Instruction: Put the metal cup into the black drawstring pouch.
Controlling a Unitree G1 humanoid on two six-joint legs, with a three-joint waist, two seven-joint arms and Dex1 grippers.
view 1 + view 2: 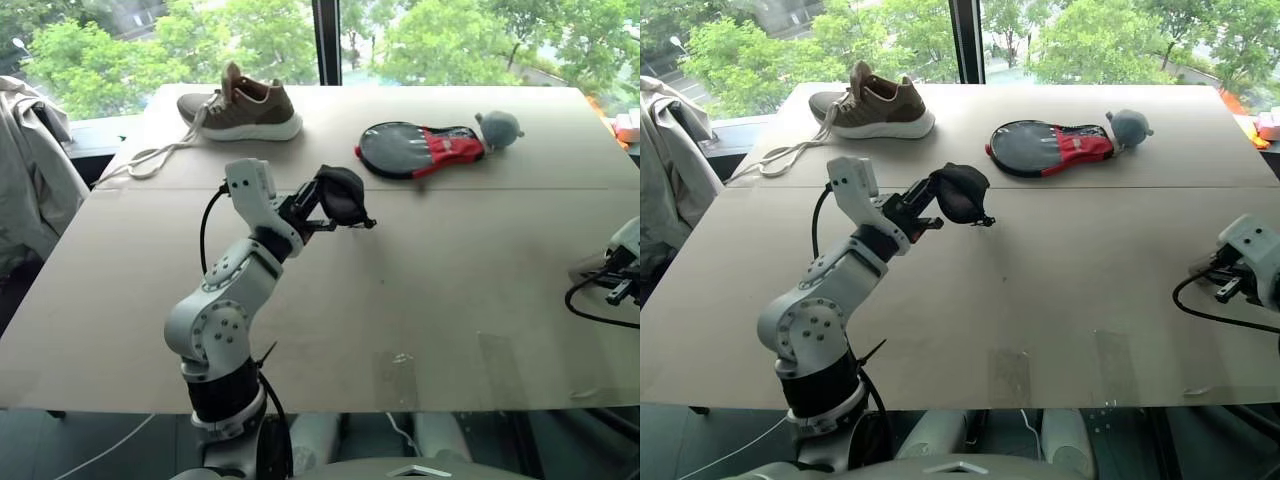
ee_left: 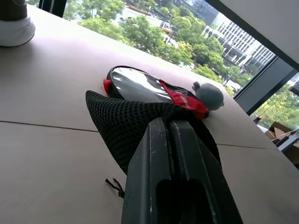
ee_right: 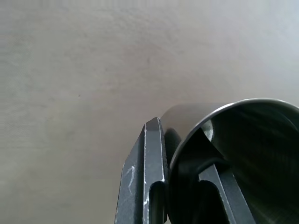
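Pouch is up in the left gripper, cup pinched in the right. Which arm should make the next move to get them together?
Right. The right gripper pinches the cup's rim, one finger inside, and is free to travel. The left gripper holds the pouch above the table, so it should stay as the target.

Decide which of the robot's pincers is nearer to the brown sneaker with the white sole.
Left. The left pincer, shut on the black drawstring pouch, hangs mid-table just before the brown sneaker; the right pincer, gripping the metal cup, sits far off at the table's right edge.

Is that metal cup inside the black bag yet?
No. The right gripper pinches the metal cup's rim; the left gripper holds the black pouch elsewhere.
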